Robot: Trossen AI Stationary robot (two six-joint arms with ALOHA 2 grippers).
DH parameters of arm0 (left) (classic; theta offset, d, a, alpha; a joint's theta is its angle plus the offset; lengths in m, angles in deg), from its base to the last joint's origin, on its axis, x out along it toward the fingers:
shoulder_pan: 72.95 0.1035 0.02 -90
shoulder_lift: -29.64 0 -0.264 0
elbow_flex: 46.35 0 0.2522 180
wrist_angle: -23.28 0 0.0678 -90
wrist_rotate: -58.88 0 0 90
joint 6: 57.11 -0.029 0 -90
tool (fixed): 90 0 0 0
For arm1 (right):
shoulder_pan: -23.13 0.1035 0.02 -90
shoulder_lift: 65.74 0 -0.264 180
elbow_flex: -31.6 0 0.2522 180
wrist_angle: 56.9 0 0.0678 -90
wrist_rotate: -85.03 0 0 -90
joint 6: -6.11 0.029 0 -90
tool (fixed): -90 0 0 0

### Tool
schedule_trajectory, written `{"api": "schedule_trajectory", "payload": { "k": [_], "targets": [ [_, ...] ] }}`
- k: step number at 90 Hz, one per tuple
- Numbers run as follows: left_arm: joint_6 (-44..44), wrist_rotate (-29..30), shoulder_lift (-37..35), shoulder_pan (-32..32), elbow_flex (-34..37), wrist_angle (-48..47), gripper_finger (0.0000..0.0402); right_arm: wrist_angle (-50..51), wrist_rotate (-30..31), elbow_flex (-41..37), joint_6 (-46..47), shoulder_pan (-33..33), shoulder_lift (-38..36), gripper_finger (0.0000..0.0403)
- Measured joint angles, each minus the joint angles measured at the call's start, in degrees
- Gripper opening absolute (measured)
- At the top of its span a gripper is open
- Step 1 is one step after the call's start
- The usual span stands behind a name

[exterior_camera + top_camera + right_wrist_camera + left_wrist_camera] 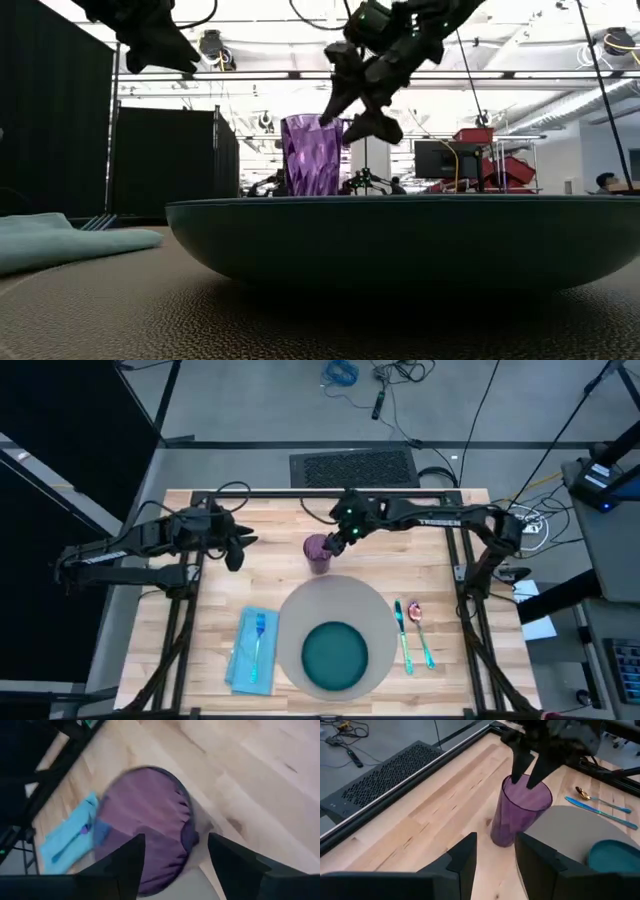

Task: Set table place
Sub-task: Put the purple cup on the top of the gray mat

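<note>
A purple ribbed cup (318, 553) stands upright on the wooden table (200, 620), its base just beyond the far edge of the round grey placemat (385, 605). My right gripper (336, 542) hangs open over the right side of the cup's rim, fingers pointing down, their tips about level with the rim (526, 787). Left of the cup, my left gripper (495, 855) is open and raised above the table, pointing toward the cup with nothing between its fingers. A dark teal plate (335, 657) sits on the placemat. My right gripper stands open over the cup's rim (517, 779), coming from above. Whether a fingertip (335, 108) touches the rim, I cannot tell. The cup stands upright with its base on the table.
A light blue napkin (252, 650) with a blue fork (258, 635) on it lies left of the placemat. A blue knife (404, 638) and a spoon (420, 628) lie right of it. Bare wood stretches along the far edge.
</note>
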Motion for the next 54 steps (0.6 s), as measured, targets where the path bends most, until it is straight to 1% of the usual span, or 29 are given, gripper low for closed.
{"api": "schedule_trajectory", "payload": {
  "k": [6,11,15,20,24,32,39,47,54],
  "targets": [
    [0.0,-0.01,0.0,0.0,0.0,-0.01,0.0116,-0.26,0.61,0.0,-0.47,-0.09,0.86,0.0163],
    [0.0,-0.01,0.0,0.0,0.0,-0.01,0.0116,-0.13,0.7,0.0,-1.22,-0.11,1.35,0.0135],
    [0.0,-0.01,0.0,0.0,0.0,-0.03,0.0116,-0.13,0.95,0.0,-1.97,-0.09,1.72,0.01],
    [0.0,-0.01,0.0,0.0,0.0,-0.03,0.0116,-0.46,0.94,-0.02,-3.9,-0.09,1.78,0.0042],
    [0.0,-0.01,0.0,0.0,0.0,-0.03,0.0116,-0.01,1.02,0.32,-5.28,-0.09,1.7,0.0019],
    [-0.04,-0.01,0.0,0.0,0.0,-0.03,0.0116,3.63,0.99,4.5,-7.03,-0.25,1.49,0.0006],
    [-0.04,0.0,0.0,0.0,0.0,-0.03,0.0116,10.37,0.78,10.17,-9.53,-0.48,0.8,0.0003],
    [0.0,-0.03,0.0,0.0,0.0,-0.12,0.0116,22.4,1.68,17.57,-13.14,-0.52,0.17,0.0002],
    [0.0,-0.1,0.0,0.0,0.0,-0.27,0.0116,34.1,4.91,23.23,-15.26,-0.31,-1.02,0.0001]
  ]
}}
